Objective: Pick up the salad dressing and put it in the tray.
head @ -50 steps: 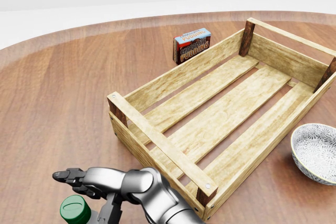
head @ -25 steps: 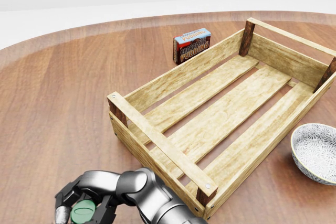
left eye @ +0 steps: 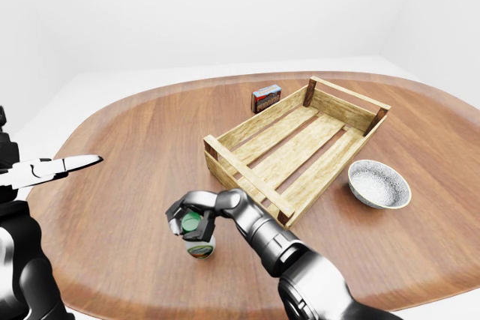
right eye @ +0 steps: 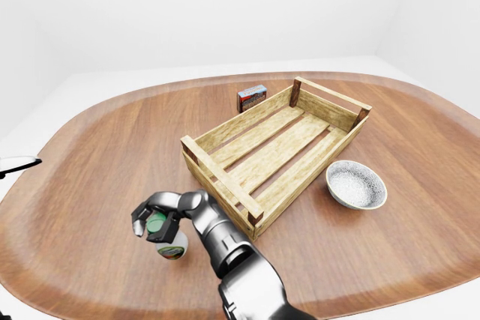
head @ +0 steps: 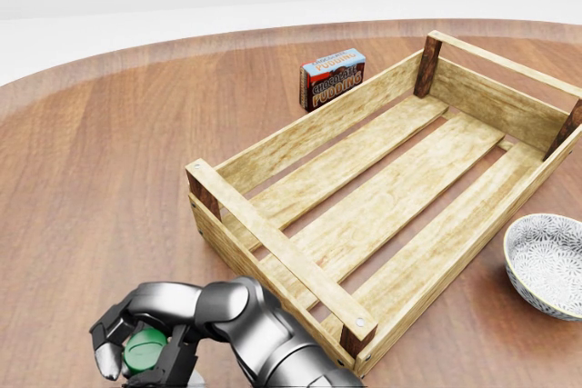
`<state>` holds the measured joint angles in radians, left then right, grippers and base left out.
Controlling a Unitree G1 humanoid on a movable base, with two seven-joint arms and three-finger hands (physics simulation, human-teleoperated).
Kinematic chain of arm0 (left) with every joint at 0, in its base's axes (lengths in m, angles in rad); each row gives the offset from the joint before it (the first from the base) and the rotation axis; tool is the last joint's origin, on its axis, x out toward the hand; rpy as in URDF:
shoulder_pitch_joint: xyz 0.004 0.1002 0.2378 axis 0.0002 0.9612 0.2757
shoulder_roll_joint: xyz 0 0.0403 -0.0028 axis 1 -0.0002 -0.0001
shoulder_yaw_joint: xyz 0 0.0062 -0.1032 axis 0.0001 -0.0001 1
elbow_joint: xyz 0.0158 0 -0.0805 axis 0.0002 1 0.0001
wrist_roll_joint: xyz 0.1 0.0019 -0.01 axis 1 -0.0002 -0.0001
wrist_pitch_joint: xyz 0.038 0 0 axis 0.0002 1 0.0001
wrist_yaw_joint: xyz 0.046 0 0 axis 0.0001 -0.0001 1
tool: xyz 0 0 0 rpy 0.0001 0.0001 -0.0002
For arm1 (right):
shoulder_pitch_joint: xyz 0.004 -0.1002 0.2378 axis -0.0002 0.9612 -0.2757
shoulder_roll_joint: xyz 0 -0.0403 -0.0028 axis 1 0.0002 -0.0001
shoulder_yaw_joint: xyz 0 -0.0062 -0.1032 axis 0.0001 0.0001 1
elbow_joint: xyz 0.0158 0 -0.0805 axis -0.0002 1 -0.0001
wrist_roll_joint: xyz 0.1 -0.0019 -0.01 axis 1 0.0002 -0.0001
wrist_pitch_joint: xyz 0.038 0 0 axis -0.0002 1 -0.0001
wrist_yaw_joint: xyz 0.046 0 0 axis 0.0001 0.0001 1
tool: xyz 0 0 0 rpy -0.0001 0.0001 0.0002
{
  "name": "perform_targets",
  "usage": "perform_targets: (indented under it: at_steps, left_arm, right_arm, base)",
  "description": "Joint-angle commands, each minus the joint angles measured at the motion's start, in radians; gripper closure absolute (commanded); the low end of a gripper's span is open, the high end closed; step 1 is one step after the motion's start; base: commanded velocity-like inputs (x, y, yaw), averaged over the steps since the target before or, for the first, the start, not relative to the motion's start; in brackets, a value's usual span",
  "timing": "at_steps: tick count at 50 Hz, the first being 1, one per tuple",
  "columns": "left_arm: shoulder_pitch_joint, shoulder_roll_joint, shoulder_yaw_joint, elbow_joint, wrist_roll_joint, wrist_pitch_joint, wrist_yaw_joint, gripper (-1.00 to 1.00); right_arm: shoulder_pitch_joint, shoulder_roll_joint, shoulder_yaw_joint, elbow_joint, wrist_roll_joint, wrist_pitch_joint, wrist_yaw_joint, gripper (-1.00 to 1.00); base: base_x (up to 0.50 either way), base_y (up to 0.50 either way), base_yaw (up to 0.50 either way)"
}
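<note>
The salad dressing (left eye: pixel 200 248) is a small bottle with a green cap (head: pixel 144 352), held in my right hand and just being lifted off the round wooden table, left of the tray's near corner in the left-eye view. My right hand (left eye: pixel 189 218) reaches in from the bottom, and its fingers (head: pixel 107 356) curl round the cap and neck from above. The tray (left eye: pixel 247 177) is a slatted wooden crate, lying diagonally at the middle of the table with nothing in it. My left hand (left eye: pixel 70 163) hangs at the left edge of the left-eye view, fingers stretched out flat, far from the bottle.
A chocolate pudding box (left eye: pixel 266 98) stands just beyond the tray's far long side. A patterned white bowl (left eye: pixel 379 183) sits to the right of the tray. The table's curved edge (left eye: pixel 112 299) runs close below the bottle.
My right hand has come down over the green cap; its fingers, spread above the cap before, have curled round it. The tray, box and bowl have not moved.
</note>
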<state>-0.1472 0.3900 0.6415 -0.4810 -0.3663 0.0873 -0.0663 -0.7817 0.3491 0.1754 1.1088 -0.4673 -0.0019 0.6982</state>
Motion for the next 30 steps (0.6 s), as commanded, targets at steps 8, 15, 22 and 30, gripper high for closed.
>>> perform_targets:
  at_steps: [8, 15, 22, 30]
  left_arm:
    - [0.002, -0.008, -0.018, 0.029, 0.013, 0.000, -0.005, -1.00]
    - [0.009, -0.014, -0.016, 0.024, 0.013, 0.000, -0.009, -1.00]
    - [0.007, -0.015, -0.018, 0.023, 0.016, 0.000, -0.008, -1.00]
    - [0.007, -0.017, -0.020, 0.022, 0.020, 0.000, -0.011, -1.00]
  right_arm:
    - [-0.134, 0.000, -0.008, -0.214, 0.072, 0.089, 0.000, 1.00]
    - [-0.124, 0.000, 0.002, -0.253, 0.091, 0.089, 0.000, 1.00]
    - [-0.154, 0.000, -0.006, -0.267, 0.119, 0.089, 0.000, 1.00]
    - [-0.189, 0.000, -0.018, -0.314, 0.163, 0.089, 0.000, 1.00]
  base:
    - [0.00, 0.00, 0.00]
    - [0.00, 0.00, 0.00]
    - [0.00, 0.00, 0.00]
    - [0.00, 0.00, 0.00]
